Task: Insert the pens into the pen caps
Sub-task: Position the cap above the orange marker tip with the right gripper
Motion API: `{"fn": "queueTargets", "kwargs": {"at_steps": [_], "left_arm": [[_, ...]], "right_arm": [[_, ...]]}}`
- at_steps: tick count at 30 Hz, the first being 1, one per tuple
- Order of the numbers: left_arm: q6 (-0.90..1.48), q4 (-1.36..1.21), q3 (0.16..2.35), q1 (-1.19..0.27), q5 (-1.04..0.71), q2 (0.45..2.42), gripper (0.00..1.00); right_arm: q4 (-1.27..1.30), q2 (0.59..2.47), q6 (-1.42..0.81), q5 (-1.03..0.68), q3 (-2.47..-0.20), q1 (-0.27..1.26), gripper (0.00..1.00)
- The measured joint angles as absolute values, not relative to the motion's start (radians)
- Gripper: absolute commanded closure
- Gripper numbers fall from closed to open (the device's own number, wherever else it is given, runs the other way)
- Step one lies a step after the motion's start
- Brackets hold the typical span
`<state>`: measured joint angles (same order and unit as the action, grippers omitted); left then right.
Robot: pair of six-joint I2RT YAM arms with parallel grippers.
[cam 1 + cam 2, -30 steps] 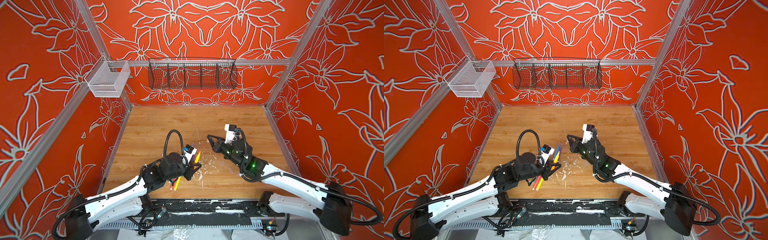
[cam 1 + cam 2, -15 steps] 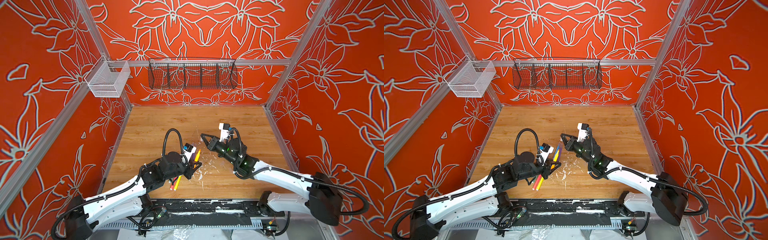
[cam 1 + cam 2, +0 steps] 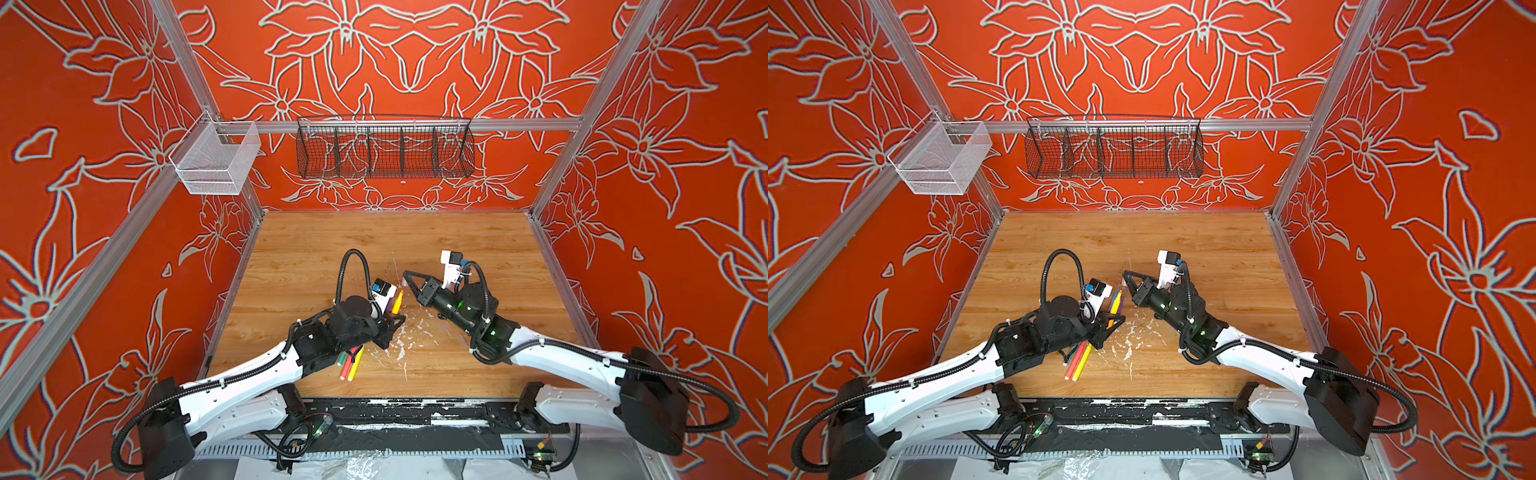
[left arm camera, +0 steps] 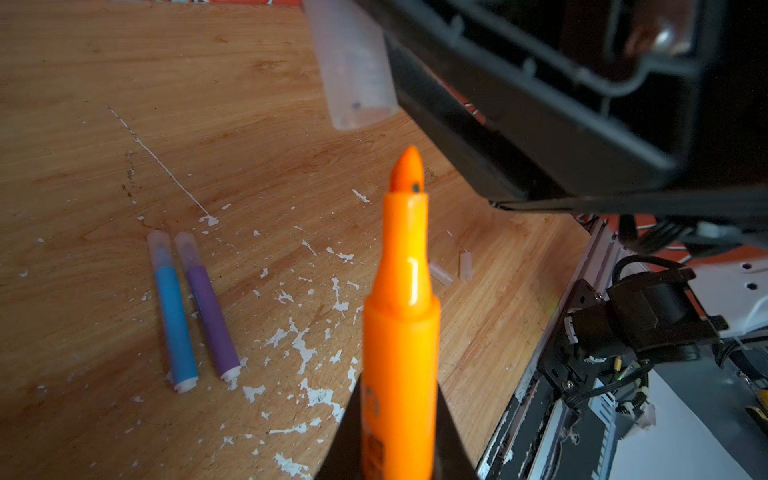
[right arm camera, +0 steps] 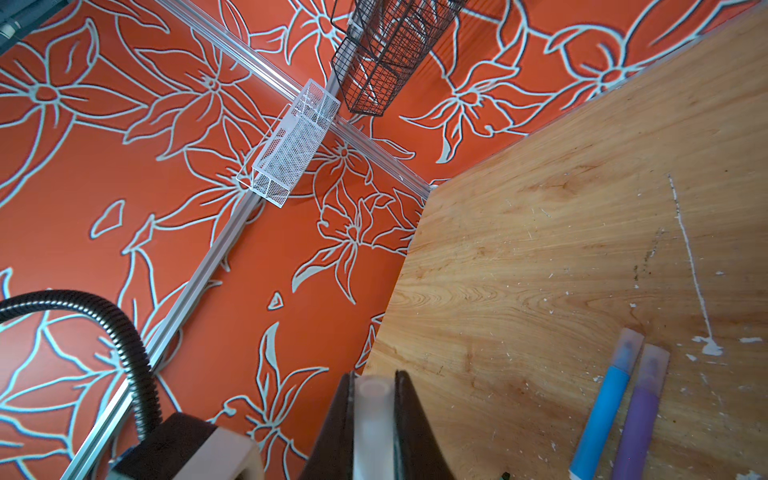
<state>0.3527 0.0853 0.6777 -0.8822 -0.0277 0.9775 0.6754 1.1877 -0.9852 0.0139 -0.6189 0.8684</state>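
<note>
2 pens [image 4: 174, 320] side by side on the table [image 4: 95, 108]

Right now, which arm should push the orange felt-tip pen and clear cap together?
Left, likely: the left jaws grip the orange felt-tip pen, tip aimed near the mouth of the clear plastic cap clamped in the right jaws.
</note>
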Motion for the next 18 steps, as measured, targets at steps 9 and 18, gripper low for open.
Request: {"fn": "queueTargets", "kwargs": {"at_steps": [9, 18], "left_arm": [[0.352, 0.086, 0.688, -0.879, -0.029, 0.978, 1.0], [0.352, 0.086, 0.688, -0.877, -0.035, 0.978, 1.0]], "right_arm": [[0.684, 1.171, -0.979, 0.014, -0.614, 0.879, 1.0], [0.684, 1.153, -0.967, 0.014, -0.614, 0.894, 1.0]]}}
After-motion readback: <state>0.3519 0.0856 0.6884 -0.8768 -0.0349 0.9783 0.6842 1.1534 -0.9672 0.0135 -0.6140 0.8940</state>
